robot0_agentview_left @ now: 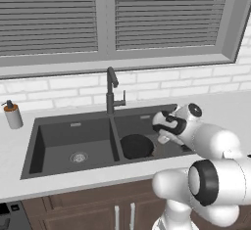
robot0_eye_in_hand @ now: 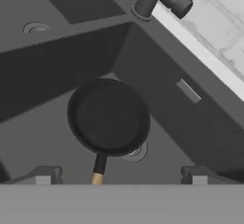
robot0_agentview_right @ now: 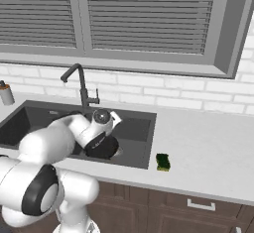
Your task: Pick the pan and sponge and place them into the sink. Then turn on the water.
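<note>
The small black pan (robot0_eye_in_hand: 108, 117) lies flat on the floor of the sink's right basin, partly over the drain, with its brownish handle pointing toward my hand; it also shows as the pan (robot0_agentview_left: 136, 146) and the pan (robot0_agentview_right: 104, 147). My gripper (robot0_eye_in_hand: 121, 175) hangs open just above the handle end and holds nothing. The yellow and green sponge (robot0_agentview_right: 162, 161) rests on the counter just right of the sink (robot0_agentview_right: 141, 123). The dark gooseneck tap (robot0_agentview_left: 112, 89) stands behind the divider, and no stream falls from it.
A soap dispenser (robot0_agentview_left: 13, 115) stands on the counter left of the sink. The left basin (robot0_agentview_left: 73, 141) holds nothing but its drain. White counter (robot0_agentview_right: 208, 147) stretches to the right of the sponge. A tiled wall and a window with blinds lie behind.
</note>
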